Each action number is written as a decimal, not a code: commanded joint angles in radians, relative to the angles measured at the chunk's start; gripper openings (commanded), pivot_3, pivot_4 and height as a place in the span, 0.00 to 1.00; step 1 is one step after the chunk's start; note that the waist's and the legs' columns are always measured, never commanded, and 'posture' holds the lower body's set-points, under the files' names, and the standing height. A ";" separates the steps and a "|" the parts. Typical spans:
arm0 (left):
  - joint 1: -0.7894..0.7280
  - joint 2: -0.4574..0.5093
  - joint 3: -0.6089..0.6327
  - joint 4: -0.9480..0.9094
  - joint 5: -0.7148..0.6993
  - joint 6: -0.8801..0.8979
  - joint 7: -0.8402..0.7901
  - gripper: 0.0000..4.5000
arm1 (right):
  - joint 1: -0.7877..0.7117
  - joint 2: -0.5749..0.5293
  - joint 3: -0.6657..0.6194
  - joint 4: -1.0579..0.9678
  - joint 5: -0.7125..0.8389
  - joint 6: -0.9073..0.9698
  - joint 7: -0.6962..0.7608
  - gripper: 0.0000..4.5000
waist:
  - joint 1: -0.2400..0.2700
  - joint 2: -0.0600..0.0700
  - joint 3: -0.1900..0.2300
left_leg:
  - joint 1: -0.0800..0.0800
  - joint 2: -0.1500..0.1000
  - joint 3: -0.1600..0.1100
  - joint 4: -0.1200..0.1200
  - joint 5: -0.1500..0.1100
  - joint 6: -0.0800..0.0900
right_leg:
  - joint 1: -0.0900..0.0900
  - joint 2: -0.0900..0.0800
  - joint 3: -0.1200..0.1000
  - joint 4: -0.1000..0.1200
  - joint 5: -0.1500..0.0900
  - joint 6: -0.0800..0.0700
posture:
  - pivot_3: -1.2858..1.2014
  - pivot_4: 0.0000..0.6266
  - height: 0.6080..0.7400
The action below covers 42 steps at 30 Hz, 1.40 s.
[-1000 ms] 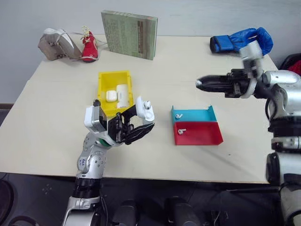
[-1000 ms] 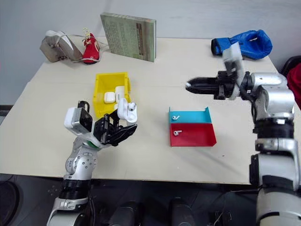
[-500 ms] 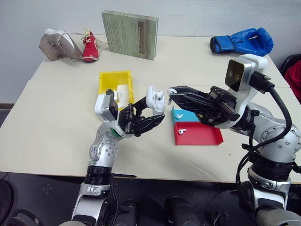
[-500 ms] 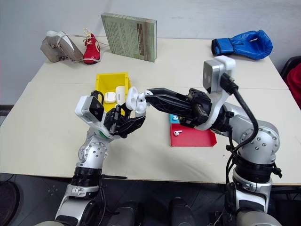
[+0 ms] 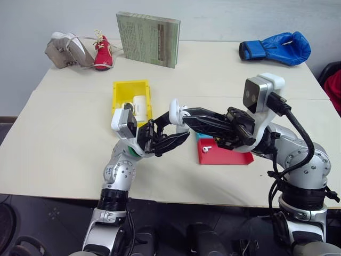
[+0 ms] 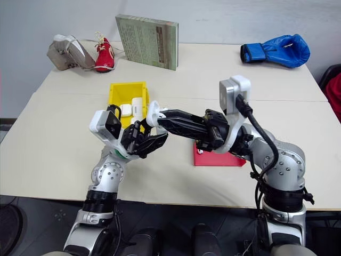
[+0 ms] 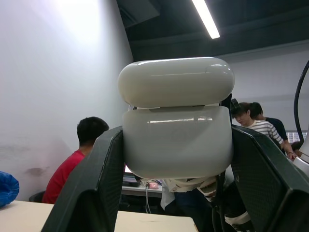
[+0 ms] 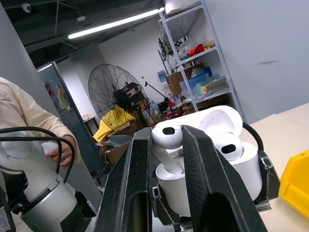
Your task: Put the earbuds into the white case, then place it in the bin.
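Right gripper point(image 8: 164, 145) swung in, pinching earbud point(image 8: 166, 137) over left gripper point(image 7: 174, 164)-clamped white case point(image 7: 176, 140).

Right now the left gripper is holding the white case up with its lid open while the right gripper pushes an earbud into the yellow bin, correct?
Not quite. The left gripper does hold the white case with its lid open, but the right gripper is pushing the earbud into that case, not the yellow bin. The right wrist view shows it.
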 commanded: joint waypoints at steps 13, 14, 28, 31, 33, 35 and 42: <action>-0.005 -0.015 -0.006 -0.064 0.012 -0.025 -0.013 0.62 | 0.024 -0.028 0.031 0.047 0.017 0.031 -0.103 0.11 | 0.000 0.000 0.000 | 0.000 0.000 0.000 0.000 0.000 0.000 | 0.000 0.000 0.000 0.000 0.000 0.000 | 0.52 0.24 1.00; -0.005 -0.015 -0.006 -0.066 0.013 -0.025 -0.015 0.62 | 0.021 -0.030 0.023 0.050 0.034 0.035 -0.107 0.11 | 0.000 0.000 0.000 | 0.000 0.000 0.000 0.000 0.000 0.000 | 0.000 0.000 0.000 0.000 0.000 0.000 | 0.52 0.24 1.00; 0.039 0.145 -0.012 -0.065 0.109 0.000 -0.036 0.62 | 0.145 -0.306 -0.222 -0.005 0.269 0.075 -0.066 0.99 | 0.023 -0.001 0.000 | 0.000 0.000 0.000 -0.001 0.000 0.001 | 0.000 0.000 0.000 -0.003 0.000 0.000 | 0.52 0.24 1.00; 0.016 0.235 -0.069 -0.036 0.270 -0.064 -0.025 0.62 | 0.221 -0.388 -0.223 -0.050 0.087 -0.017 0.013 0.99 | 0.026 -0.001 0.000 | 0.000 0.000 0.000 -0.001 -0.001 0.001 | 0.001 0.000 0.000 -0.004 0.000 0.000 | 0.52 0.24 1.00; -0.012 0.286 -0.123 -0.018 0.385 -0.091 -0.003 0.62 | 0.244 -0.420 -0.176 -0.096 -0.074 -0.120 0.086 0.86 | 0.026 0.000 0.000 | 0.000 0.000 0.001 -0.001 -0.001 0.002 | 0.001 0.000 0.000 -0.004 0.000 0.000 | 0.52 0.24 1.00; -0.033 0.300 -0.153 -0.015 0.432 -0.074 0.031 0.62 | 0.232 -0.409 -0.134 -0.122 -0.130 -0.170 0.111 0.72 | 0.026 -0.001 0.000 | 0.000 -0.001 0.001 -0.001 -0.001 0.002 | 0.001 0.000 0.001 -0.006 0.000 0.000 | 0.52 0.24 1.00; -0.078 0.283 -0.220 -0.018 0.487 -0.049 0.074 0.62 | 0.154 -0.351 0.088 -0.186 -0.319 -0.241 0.104 0.15 | 0.023 -0.001 0.001 | 0.000 0.000 0.001 -0.001 -0.001 0.002 | 0.000 0.000 0.001 -0.004 0.000 0.000 | 0.52 0.24 1.00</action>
